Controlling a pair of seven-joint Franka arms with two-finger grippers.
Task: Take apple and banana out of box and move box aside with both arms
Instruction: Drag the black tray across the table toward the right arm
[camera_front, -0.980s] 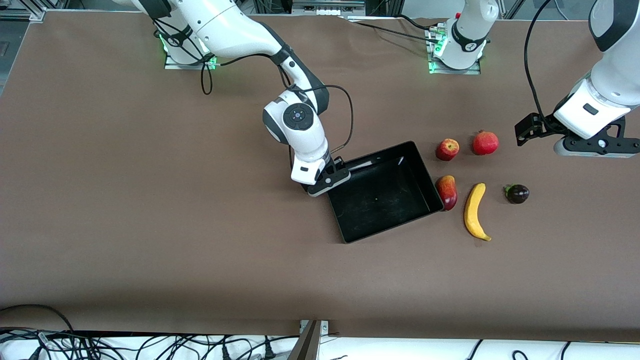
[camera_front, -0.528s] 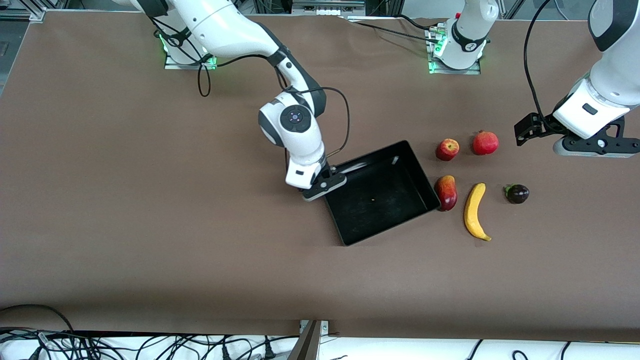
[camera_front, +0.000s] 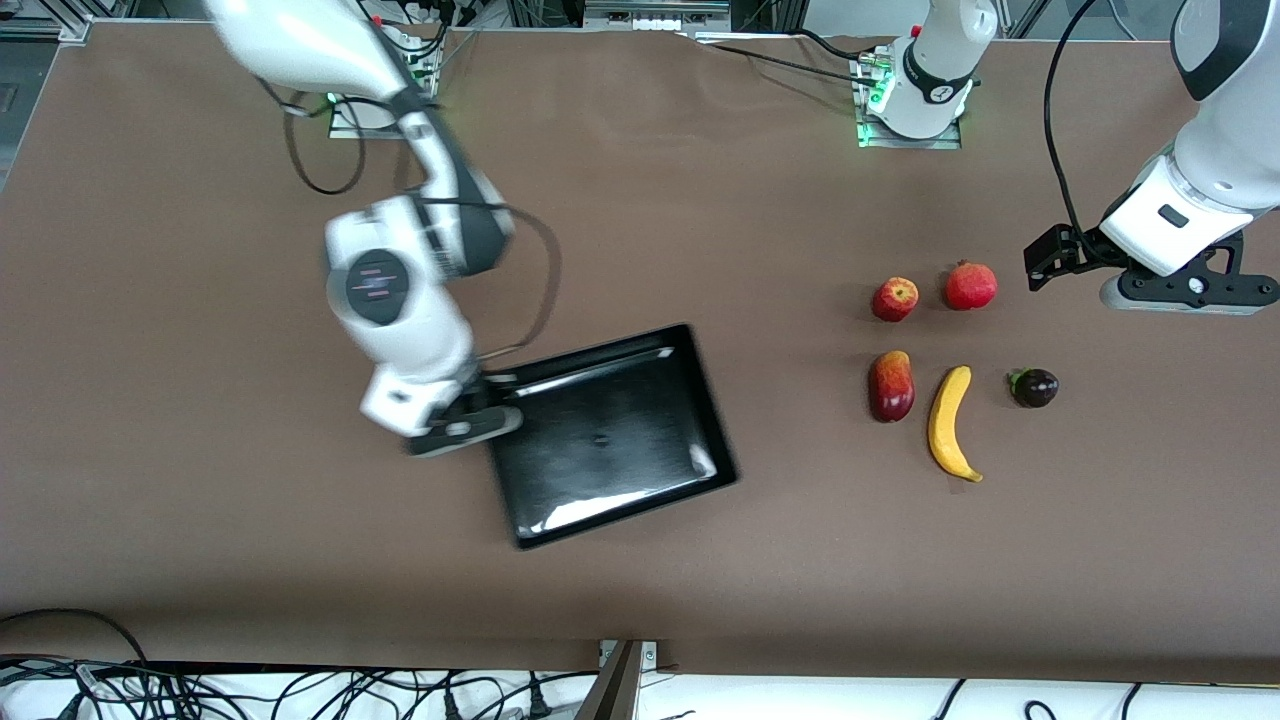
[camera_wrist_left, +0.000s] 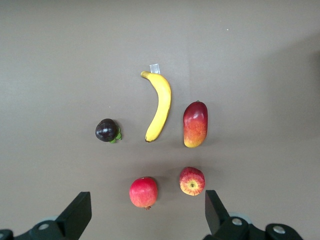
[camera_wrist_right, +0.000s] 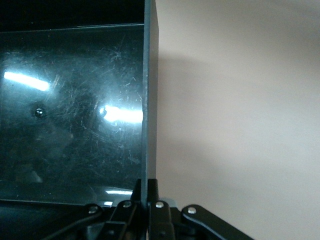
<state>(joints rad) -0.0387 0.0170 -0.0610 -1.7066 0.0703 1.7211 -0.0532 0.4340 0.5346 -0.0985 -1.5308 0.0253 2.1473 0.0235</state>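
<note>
The right gripper (camera_front: 478, 418) is pinched shut on the wall of the black box (camera_front: 612, 437) at the box's end toward the right arm's end of the surface (camera_front: 200, 500); the right wrist view shows the fingers (camera_wrist_right: 152, 192) closed tight on that thin wall (camera_wrist_right: 148, 100) with the glossy inside beside it. The box is held in the air over around the middle of the surface, slightly nearer the edge by the front camera (and skewed to the surface's edges), well apart from the fruit. The left gripper (camera_front: 1178, 290) hangs in the air with its fingers (camera_wrist_left: 77, 215) spread wide and nothing between them, near the left arm's end of the surface and above the fruit group. In that group the apple (camera_front: 894, 298) sits beside a rounder red fruit (camera_front: 970, 286); nearer the front camera lie a red-and-yellow mango (camera_front: 891, 385), the banana (camera_front: 948, 422) and a small dark fruit (camera_front: 1034, 387), in a row and apart from each other, with the banana between the other two.
</note>
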